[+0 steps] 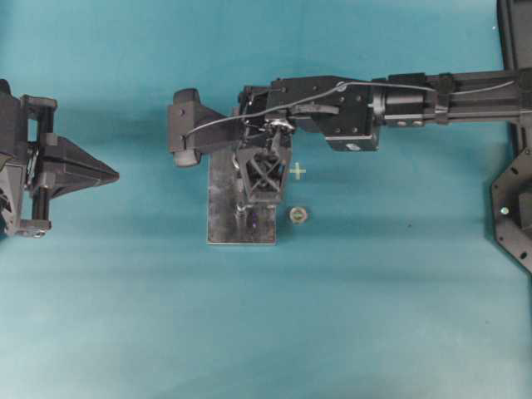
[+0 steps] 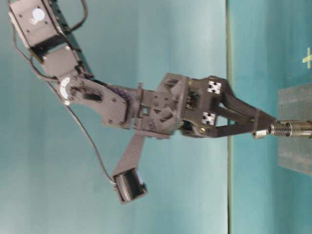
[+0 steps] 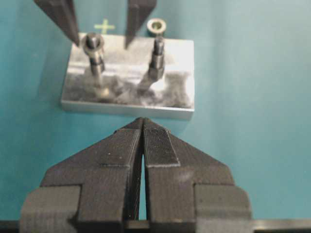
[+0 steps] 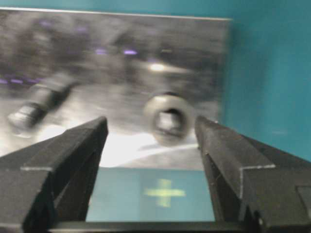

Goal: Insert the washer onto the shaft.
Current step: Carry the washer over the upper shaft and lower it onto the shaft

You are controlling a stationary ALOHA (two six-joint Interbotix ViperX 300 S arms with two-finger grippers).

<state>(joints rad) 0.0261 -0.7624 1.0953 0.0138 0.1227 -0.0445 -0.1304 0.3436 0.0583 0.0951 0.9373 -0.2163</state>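
A small silver washer [image 4: 168, 119] sits around the top of the left shaft [image 3: 96, 63] on the metal plate [image 3: 175, 82]. In the left wrist view the washer [image 3: 93, 42] rings the shaft's tip. My right gripper [image 4: 150, 124] hangs over it, open, with a finger on each side and neither touching it. At table level the washer [image 2: 260, 134] lies just off the fingertips [image 2: 265, 122], at the end of the threaded shaft [image 2: 287, 129]. My left gripper [image 3: 142, 121] is shut and empty, in front of the plate's near edge, at the far left [image 1: 112, 174] in the overhead view.
A second shaft [image 3: 157, 56] stands on the same plate [image 1: 220, 212]. A small metal ring [image 1: 298, 214] lies on the teal table just beside the plate, near a yellow cross mark [image 1: 297, 171]. The right arm [image 1: 416, 104] stretches across from the right.
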